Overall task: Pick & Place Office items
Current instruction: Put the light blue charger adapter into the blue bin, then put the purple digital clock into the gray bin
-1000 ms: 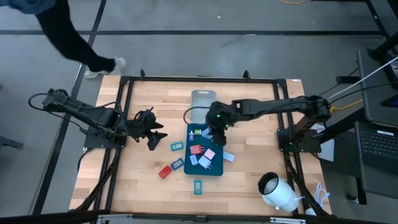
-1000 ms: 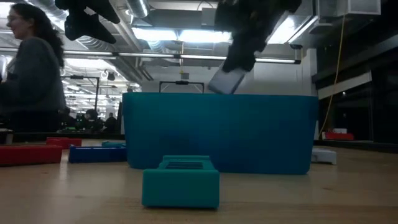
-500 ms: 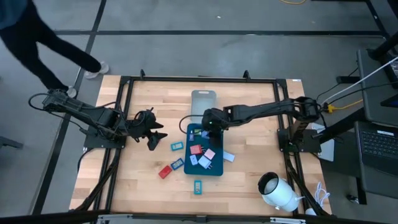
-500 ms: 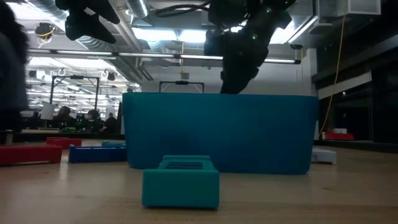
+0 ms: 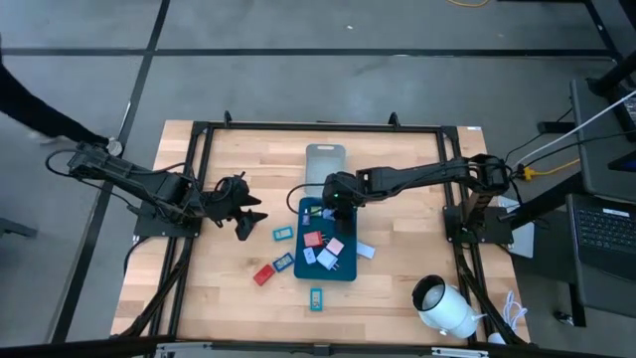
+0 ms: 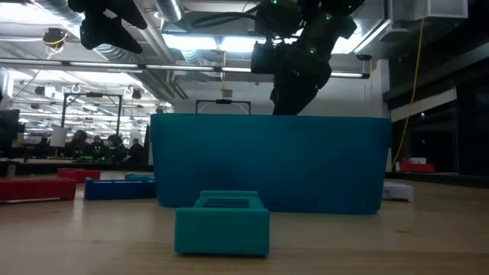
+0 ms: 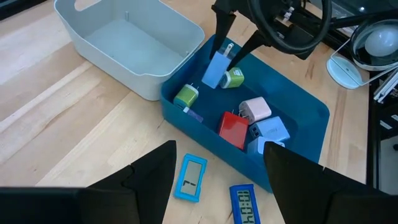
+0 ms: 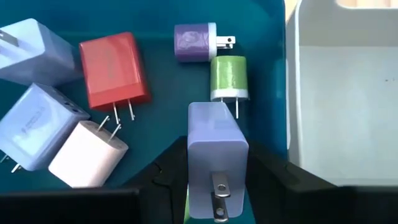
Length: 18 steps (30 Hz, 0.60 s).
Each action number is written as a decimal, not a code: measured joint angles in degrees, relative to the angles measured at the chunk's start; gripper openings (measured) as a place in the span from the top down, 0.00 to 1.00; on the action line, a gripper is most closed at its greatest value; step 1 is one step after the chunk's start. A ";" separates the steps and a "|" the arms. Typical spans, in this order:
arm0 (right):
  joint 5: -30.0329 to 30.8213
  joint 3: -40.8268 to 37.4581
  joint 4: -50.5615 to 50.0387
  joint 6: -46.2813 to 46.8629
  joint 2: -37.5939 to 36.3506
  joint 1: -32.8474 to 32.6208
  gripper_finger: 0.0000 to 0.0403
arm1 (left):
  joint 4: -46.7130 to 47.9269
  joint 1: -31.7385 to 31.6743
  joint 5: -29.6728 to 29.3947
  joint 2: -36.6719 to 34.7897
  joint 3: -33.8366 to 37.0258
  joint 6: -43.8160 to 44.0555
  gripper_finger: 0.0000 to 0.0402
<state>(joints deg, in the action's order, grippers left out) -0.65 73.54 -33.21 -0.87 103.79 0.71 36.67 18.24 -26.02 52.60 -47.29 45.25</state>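
Since a second ago the right arm has swung in and dropped toward the gray-tray end of the blue tray; little change over the last half second, and the person who was walking past the bench's far left corner is nearly out of frame. Near edge of the bench: a teal item (image 5: 316, 297) lies alone in front of the blue tray (image 5: 347, 274), with the white cylinder (image 5: 444, 307) off at the near right corner. Next back, on the wood left of the tray: a red item (image 5: 263, 274), a blue one (image 5: 284, 262) and a light-blue one (image 5: 282, 234); another pale item (image 5: 365, 251) sits just right of the tray. Inside the tray are loose chargers: red charger (image 8: 114, 70), pink charger (image 8: 87, 155), two pale-blue chargers (image 8: 38, 126), purple charger (image 8: 194, 42) and two green chargers (image 8: 228, 77), the purple one and a green one touching near the tray's wall beside the gray tray (image 8: 348, 93). Right pincer (image 5: 337, 198) is inside that end of the blue tray, clamped together on a pale lavender charger (image 8: 217, 157), prongs pointing back toward the wrist, held just over a green one; can't tell if it touches the tray floor, probably not. Left pincer (image 5: 246, 213) hovers over bare bench left of the tray, fingers (image 7: 149, 180) apart, holding nothing. The gray tray sits flush against the blue tray's far end.
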 joint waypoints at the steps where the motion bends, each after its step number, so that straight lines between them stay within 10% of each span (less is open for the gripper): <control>1: 0.02 -0.01 0.00 0.07 0.00 0.00 0.68 | -0.02 0.00 0.00 0.00 0.00 0.00 0.41; 10: -0.19 -0.01 0.65 0.22 -0.08 0.04 0.41 | 0.00 0.00 -0.02 0.00 0.00 0.00 0.41; 18: 1.27 1.05 -3.04 5.63 -9.03 0.04 0.41 | 0.96 0.00 0.03 0.00 0.00 0.00 0.41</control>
<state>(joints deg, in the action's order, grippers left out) 0.62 74.59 -36.25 4.77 94.76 0.75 37.62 18.24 -25.99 52.60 -47.29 45.25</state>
